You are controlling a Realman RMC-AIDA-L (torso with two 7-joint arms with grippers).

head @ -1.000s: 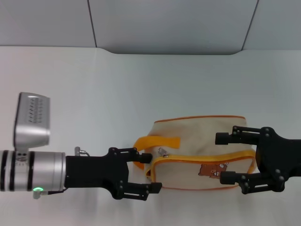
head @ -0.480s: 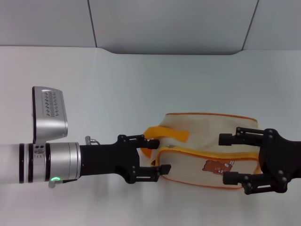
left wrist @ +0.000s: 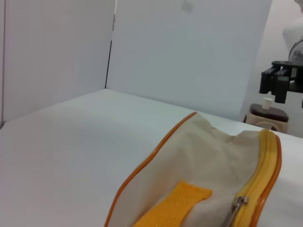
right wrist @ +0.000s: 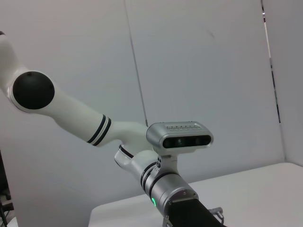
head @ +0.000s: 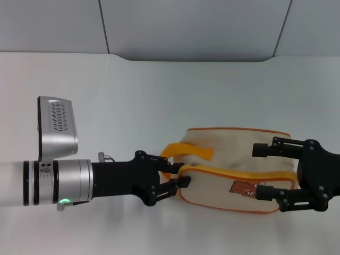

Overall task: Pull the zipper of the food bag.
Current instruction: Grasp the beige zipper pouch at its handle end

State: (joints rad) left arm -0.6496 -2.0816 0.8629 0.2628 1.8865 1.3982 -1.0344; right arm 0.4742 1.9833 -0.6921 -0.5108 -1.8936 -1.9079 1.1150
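White table [head: 159,90], grey wall panels [head: 191,26], perhaps a bottle [left wrist: 268,112].

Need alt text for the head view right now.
The left gripper closes in at the zipper end of the food bag on the white table. The open right gripper hovers above the bag's opposite end.

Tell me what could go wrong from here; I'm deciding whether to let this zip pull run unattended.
1. The left gripper closes at the corner of the cream-beige fabric food bag, beside the orange strap handle; it might pinch trim instead of the small silver zipper pull tab.
2. The right gripper hovers above the soft bag's far end with its jaws open; the bag may slide or buckle.
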